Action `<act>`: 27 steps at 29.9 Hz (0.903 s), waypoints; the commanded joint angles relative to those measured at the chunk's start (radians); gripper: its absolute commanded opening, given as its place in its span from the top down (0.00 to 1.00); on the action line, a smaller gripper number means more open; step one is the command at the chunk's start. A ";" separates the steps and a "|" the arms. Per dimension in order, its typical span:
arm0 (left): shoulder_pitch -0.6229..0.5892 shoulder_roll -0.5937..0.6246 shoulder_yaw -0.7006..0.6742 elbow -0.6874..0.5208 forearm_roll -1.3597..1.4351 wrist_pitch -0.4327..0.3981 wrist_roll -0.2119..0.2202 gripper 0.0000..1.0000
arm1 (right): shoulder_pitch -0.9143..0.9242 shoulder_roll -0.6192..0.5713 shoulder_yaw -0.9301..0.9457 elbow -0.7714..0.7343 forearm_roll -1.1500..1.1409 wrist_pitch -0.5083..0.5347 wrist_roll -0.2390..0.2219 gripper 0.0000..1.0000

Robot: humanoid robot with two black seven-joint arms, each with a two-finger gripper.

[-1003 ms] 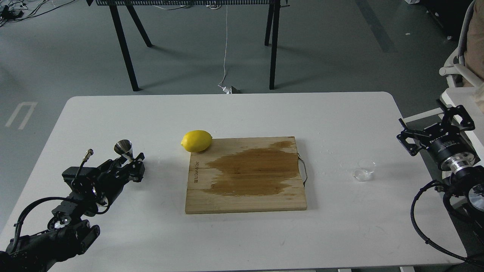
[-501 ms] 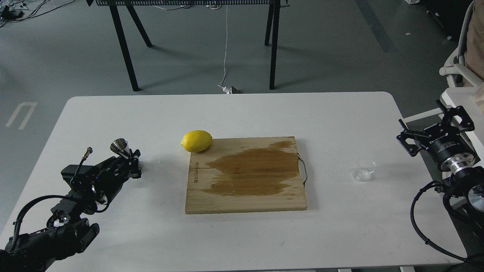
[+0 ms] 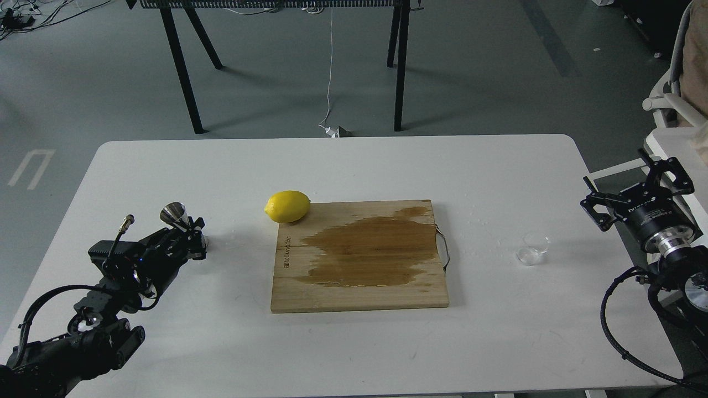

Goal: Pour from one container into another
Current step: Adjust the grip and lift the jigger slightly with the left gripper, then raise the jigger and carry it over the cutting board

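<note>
The steel jigger [image 3: 176, 215] stands nearly upright at the left of the white table [image 3: 354, 166], its waist between the fingers of my left gripper [image 3: 191, 235], which is shut on it. Its lower cone is mostly hidden by the gripper, so I cannot tell whether it touches the table. The small clear cup [image 3: 533, 249] sits alone on the table at the right, beyond the cutting board. My right gripper [image 3: 636, 190] hangs open by the table's right edge, well to the right of the cup and apart from it, with nothing between its fingers.
A wooden cutting board [image 3: 359, 257] with a large wet stain lies in the middle of the table. A yellow lemon [image 3: 287, 206] rests at the board's far left corner. Small droplets lie on the table near the cup.
My left gripper has closed on the jigger, which has barely moved. The right arm and the cup have barely moved.
</note>
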 commanded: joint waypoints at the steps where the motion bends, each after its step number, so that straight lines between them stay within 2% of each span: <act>1: -0.005 0.004 0.000 0.000 0.000 0.000 0.000 0.95 | -0.001 0.001 0.000 0.002 0.000 0.000 0.000 0.00; 11: -0.045 0.009 0.000 0.000 0.000 0.000 0.000 0.95 | -0.001 0.001 -0.002 0.002 0.000 0.000 0.000 0.00; 19: -0.129 0.043 0.000 -0.001 0.001 0.000 0.000 0.95 | -0.001 0.001 0.000 0.001 0.000 0.000 0.000 0.00; 23: -0.223 0.073 0.001 -0.002 0.003 0.000 0.000 0.95 | 0.001 0.001 0.001 -0.001 0.000 0.000 0.000 0.00; 27: -0.356 0.061 0.087 -0.017 0.003 0.000 0.000 0.95 | 0.002 0.001 0.000 -0.002 0.000 0.000 0.000 0.00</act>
